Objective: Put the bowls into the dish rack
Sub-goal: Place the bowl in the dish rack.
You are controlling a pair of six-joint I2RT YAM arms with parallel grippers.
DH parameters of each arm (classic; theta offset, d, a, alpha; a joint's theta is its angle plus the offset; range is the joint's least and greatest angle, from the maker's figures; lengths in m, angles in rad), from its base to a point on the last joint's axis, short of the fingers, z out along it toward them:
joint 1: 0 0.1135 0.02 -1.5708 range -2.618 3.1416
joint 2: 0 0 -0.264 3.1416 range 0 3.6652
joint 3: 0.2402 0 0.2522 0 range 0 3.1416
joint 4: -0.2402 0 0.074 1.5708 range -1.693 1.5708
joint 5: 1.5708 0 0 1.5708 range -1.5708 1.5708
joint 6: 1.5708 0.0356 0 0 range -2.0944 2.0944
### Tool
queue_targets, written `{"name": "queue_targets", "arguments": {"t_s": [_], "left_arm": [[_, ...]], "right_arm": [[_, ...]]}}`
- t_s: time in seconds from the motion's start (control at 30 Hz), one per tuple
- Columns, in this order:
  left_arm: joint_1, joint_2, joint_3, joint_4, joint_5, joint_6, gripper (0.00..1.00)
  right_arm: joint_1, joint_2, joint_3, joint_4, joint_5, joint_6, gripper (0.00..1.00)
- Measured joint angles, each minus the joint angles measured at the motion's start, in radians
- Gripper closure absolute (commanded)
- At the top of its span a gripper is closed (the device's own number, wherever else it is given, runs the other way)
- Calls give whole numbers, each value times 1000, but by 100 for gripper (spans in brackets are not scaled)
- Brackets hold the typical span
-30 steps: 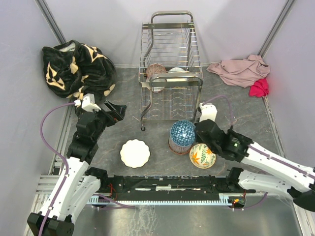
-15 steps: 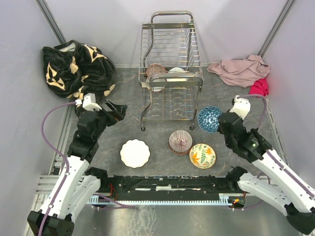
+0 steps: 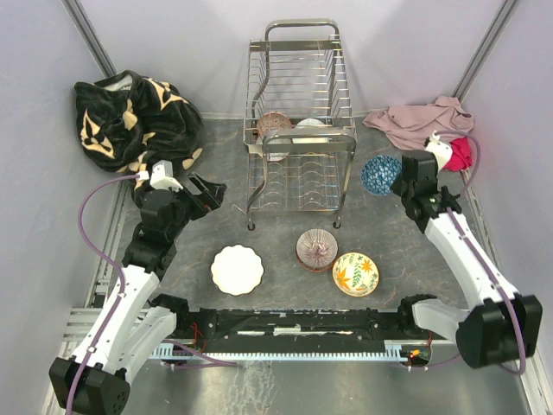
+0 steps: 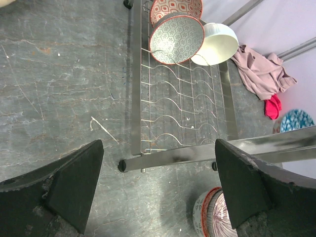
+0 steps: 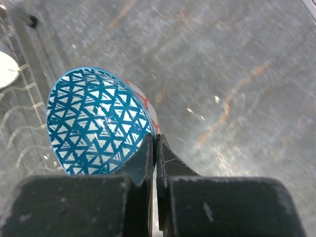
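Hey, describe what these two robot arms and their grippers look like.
The left arm and right arm have white links and black joints. A thin purple cable loops beside the left one. The gripper fingers are matte black wedges.

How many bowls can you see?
7. Three in the dish rack: red-patterned bowl, grey-patterned bowl, white bowl. Three on the table: white scalloped bowl, pink striped bowl, floral bowl. One, the blue bowl, in the right gripper. More may be hidden.
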Motion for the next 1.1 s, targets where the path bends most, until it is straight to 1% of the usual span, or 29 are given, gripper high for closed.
{"name": "queue_targets", "arguments": {"t_s": [0.27, 0.53, 0.7, 0.87, 1.1], "left_arm": [[0, 56, 3, 25, 34, 0, 1], [0, 63, 23, 34, 42, 1, 1], [0, 80, 24, 34, 43, 2, 1], [0, 98, 24, 43, 43, 2, 1], [0, 114, 24, 62, 52, 2, 1]], "right_arm": [[-10, 281, 161, 292, -100, -90, 100], [-10, 499, 192, 565, -231, -172, 100], [-2, 578, 192, 708, -279, -244, 100], [29, 618, 186, 880, -290, -352, 100], [86, 669, 115, 1136, -336, -492, 100]]}}
